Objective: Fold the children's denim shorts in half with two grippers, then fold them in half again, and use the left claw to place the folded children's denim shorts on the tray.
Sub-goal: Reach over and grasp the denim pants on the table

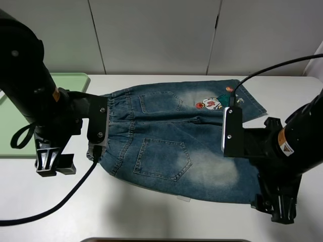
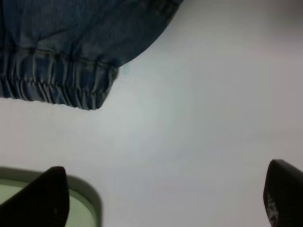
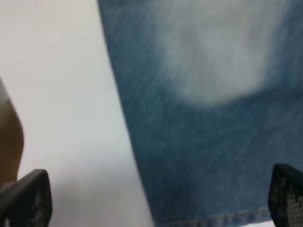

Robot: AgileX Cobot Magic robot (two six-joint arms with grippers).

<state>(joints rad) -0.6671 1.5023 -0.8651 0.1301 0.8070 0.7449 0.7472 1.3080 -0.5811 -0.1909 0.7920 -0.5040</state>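
Denim shorts [image 1: 176,136] lie flat & unfolded on white table [image 1: 151,222], elastic waistband [image 1: 117,108] to the left, leg hems to the right. Two patch pockets face up; cartoon embroidery [image 1: 211,103] on far leg, close to its hem. Pale-green tray [image 1: 75,80] sits far left, near the waistband's far end; shorts not on it. L gripper [image 1: 50,162] is over bare table just left of waistband's near corner, fingers wide apart, holding nothing. R gripper [image 1: 280,206] is at shorts' near-right corner by the near leg's hem; wrist cam shows fingers spread w/ the denim edge btwn them, not pinched, so open too; can't tell if it touches the cloth
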